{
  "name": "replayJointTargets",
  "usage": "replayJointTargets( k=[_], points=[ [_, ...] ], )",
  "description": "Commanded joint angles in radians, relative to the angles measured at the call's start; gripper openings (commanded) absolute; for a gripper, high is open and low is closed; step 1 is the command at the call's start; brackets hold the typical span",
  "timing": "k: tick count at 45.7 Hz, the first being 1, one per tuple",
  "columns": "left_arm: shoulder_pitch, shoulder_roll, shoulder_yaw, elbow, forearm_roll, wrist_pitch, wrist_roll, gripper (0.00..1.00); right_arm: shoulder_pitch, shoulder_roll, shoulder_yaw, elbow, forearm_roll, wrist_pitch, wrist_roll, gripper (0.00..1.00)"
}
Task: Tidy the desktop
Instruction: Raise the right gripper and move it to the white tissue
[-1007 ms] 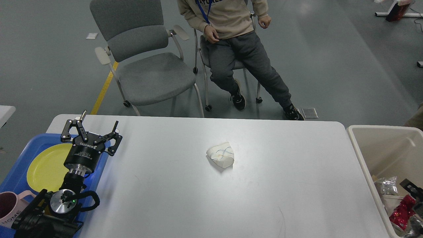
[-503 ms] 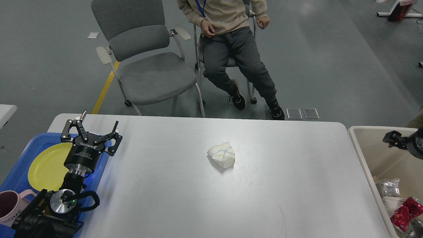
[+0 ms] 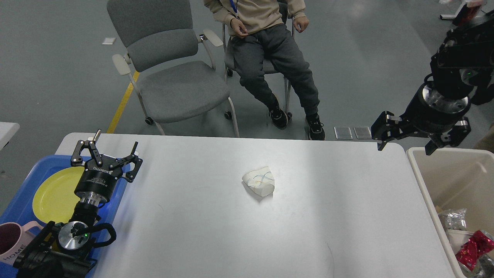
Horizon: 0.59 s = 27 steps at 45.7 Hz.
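our left gripper [image 3: 109,151] over tray edge, jaws released | right gripper [image 3: 405,143] raised, jaws released | bench [image 3: 328,216] white, crumpled paper [image 3: 259,181] mid-surface

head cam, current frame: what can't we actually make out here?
- Bin contents: cut off by the right and bottom edges; only some wrappers show.
- Pink mug: cut off by the left edge and partly behind the left arm; only "HOME" is readable.
- Yellow plate and blue tray: near sides hidden by the left arm.
- Crumpled white item on the desktop: too small to identify.
- Seated person: head cut off by the top edge.
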Motion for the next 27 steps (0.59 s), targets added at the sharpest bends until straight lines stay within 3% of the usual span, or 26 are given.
replayJointTargets(
  k=[1,6,27],
  points=[
    [0.000,0.000,0.000,0.000,0.000,0.000,0.000,0.96,0.129,-0.011,0.055,0.152,0.002,-0.004,0.002,1.00],
    [0.000,0.001,0.000,0.000,0.000,0.000,0.000,0.96,0.201,-0.010,0.082,0.238,0.005,-0.016,0.002,1.00],
    [-0.002,0.001,0.000,0.000,0.000,0.000,0.000,0.96,0.204,-0.002,0.092,0.273,0.033,-0.012,0.005,1.00]
  ],
)
